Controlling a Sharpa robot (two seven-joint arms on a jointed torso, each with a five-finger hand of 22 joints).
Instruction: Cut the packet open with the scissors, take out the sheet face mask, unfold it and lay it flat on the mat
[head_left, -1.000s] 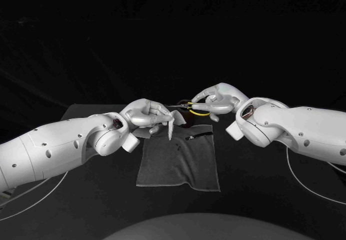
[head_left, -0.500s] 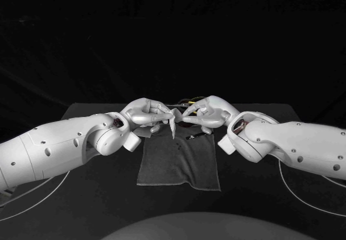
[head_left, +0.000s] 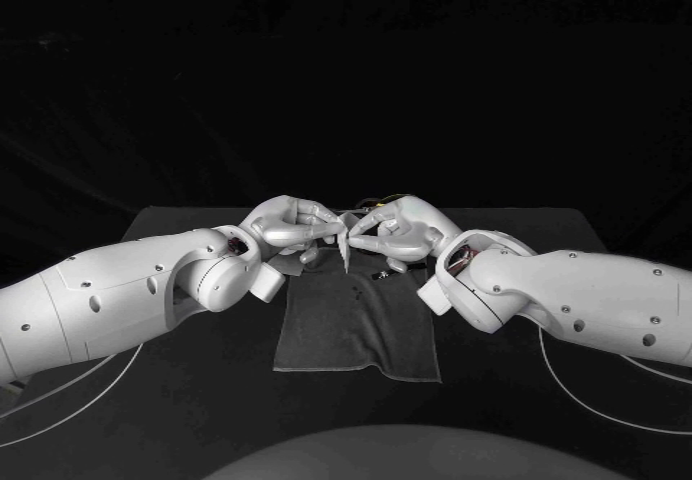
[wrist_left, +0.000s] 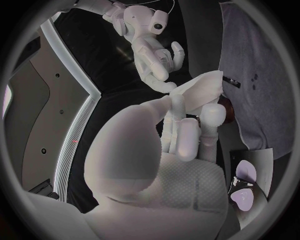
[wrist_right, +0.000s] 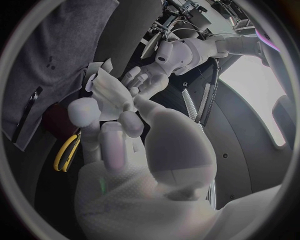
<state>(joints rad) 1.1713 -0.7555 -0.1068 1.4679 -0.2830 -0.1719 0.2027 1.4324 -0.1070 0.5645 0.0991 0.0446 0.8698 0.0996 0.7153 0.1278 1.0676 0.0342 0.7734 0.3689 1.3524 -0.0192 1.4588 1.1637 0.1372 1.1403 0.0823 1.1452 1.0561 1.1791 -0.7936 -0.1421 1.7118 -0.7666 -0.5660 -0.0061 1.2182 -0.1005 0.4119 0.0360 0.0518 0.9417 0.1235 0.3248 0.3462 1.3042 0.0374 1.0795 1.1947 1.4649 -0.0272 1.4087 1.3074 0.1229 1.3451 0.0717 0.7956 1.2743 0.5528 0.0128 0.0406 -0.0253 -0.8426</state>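
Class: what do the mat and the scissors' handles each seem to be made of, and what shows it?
Mat: matte grey cloth, perhaps towelling; its edges lie uneven and soft. Scissors' handles: probably plastic, smooth bright yellow loops.

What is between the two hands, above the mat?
The packet, upright: the left hand holds it and the right hand reaches it, over the mat's far end. The head view shows this.

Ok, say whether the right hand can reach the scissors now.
Probably not yet: the right hand seems to pinch the packet that the left hand holds. The scissors lie uncovered close by, so letting go should suffice.
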